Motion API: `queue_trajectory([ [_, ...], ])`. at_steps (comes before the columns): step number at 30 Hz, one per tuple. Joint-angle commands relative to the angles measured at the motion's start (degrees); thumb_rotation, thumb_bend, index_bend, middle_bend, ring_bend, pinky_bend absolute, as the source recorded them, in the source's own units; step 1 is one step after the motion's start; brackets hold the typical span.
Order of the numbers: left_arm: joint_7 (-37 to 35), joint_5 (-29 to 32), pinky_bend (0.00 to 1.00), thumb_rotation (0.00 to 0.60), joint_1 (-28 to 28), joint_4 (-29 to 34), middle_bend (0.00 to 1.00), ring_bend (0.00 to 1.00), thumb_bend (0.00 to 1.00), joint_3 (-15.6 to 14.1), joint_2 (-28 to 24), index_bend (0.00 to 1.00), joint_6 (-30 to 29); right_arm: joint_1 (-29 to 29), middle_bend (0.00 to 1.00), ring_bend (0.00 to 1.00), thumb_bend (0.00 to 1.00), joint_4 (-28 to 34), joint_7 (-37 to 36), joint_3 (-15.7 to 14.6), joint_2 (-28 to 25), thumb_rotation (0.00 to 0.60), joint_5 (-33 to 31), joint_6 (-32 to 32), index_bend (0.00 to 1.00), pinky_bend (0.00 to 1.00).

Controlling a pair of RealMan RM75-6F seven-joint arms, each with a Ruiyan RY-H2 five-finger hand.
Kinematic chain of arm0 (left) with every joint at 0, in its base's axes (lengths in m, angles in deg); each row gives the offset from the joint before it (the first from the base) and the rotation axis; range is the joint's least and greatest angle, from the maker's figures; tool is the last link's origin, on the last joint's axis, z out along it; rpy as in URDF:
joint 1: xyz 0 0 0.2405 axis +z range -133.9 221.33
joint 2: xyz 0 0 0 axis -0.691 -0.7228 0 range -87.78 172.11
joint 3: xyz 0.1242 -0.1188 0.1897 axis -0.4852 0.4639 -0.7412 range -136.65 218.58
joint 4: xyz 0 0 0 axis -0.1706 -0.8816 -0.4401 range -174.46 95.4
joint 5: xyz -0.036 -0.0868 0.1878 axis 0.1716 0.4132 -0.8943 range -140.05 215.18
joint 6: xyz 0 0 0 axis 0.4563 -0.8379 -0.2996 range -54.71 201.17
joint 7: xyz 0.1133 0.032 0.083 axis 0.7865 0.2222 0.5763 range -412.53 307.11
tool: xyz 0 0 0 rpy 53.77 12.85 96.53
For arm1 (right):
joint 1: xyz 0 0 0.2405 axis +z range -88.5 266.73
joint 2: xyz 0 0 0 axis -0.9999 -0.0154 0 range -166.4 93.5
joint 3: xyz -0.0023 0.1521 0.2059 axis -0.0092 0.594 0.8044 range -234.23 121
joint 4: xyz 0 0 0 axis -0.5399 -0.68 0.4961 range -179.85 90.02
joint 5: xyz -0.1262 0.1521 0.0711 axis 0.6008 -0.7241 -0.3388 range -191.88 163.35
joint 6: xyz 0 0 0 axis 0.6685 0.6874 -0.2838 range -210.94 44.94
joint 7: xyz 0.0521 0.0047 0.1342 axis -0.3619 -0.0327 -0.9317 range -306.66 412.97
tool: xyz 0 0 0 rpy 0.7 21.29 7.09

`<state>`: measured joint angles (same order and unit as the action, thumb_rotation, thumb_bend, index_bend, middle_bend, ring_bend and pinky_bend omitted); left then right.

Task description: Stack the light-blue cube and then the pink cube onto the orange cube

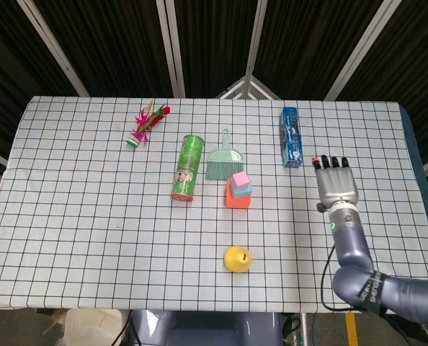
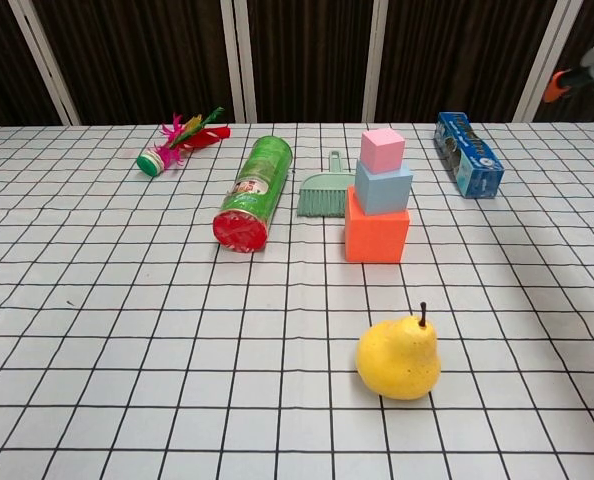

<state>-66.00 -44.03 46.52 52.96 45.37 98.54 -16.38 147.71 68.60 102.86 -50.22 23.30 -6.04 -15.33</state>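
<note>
Pink cube [image 2: 382, 149] tops the light-blue cube [image 2: 383, 187], which sits on the orange cube [image 2: 376, 226], mid-table; I judge the stacking done. The tower stands just off the green dustpan [image 2: 323, 191] at its 5 o'clock, with the pear [image 2: 398, 357] toward 6. The cubes look matte, square-edged and light, probably foam, so I'd take any of them by opposite flat faces; the pink one sits slightly turned and could tip at a nudge. My right hand [image 1: 335, 181] is well away at the stack's 3 o'clock, fingers straight, holding nothing. My left hand isn't in either view.
</note>
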Motion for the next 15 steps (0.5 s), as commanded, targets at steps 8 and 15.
queue_trajectory([
  [8,2.6,-0.8,0.0,0.6,0.5,1.3,0.0,0.0,0.16,-0.4,0.9,0.09,-1.5,-34.2,0.04,0.01,0.3,-14.8,-44.3,-13.9,0.0,0.6,56.4,11.0,0.0,0.05],
  [15,3.8,-1.3,0.0,0.6,1.2,1.8,0.0,0.0,0.16,-0.3,1.5,0.09,-3.4,-39.8,0.04,0.01,0.3,-23.2,-49.6,-13.5,3.4,0.6,60.6,14.5,0.0,0.05],
])
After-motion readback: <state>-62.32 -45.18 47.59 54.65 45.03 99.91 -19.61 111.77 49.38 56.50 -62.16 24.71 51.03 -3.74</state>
